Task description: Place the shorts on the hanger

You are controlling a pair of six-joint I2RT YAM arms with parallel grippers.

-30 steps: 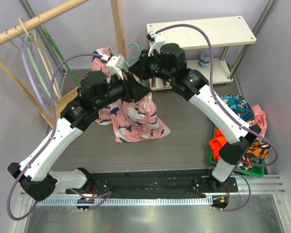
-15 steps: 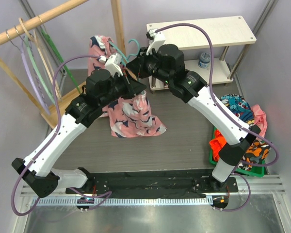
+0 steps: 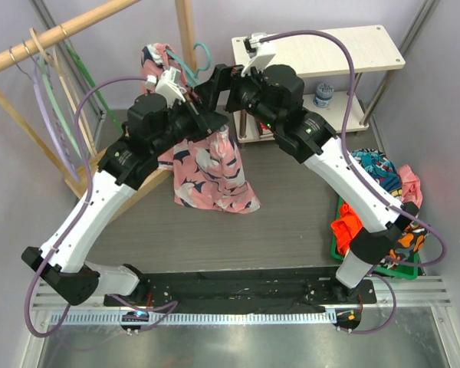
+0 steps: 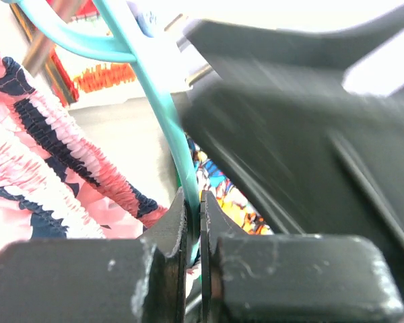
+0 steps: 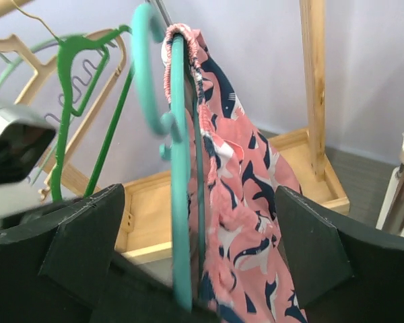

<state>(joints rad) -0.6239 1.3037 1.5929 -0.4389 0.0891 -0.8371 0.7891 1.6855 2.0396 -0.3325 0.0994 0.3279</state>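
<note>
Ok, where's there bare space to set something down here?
Bare dark tabletop lies between the hanging shorts and the green bin of clothes, forward to the near edge. The white shelf top looks bare too. Crowded at the back, around the teal hanger and wooden rack.

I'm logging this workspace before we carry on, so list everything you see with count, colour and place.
shorts: one, pink with navy-white print, draped on the hanger, centre back.
hanger: one, teal, held upright, centre back.
spare hangers: several, green, mint, lilac, beige, on the rack.
rack: one, light wood, back left.
shelf unit: one, white, back right.
jar: one, pale, lower shelf.
bin: one, green, right edge, holding orange-red and turquoise clothes.
table: one, dark grey, underneath.
left hand: one, black, shut on the hanger.
right hand: one, black, open around hanger and shorts.
</note>
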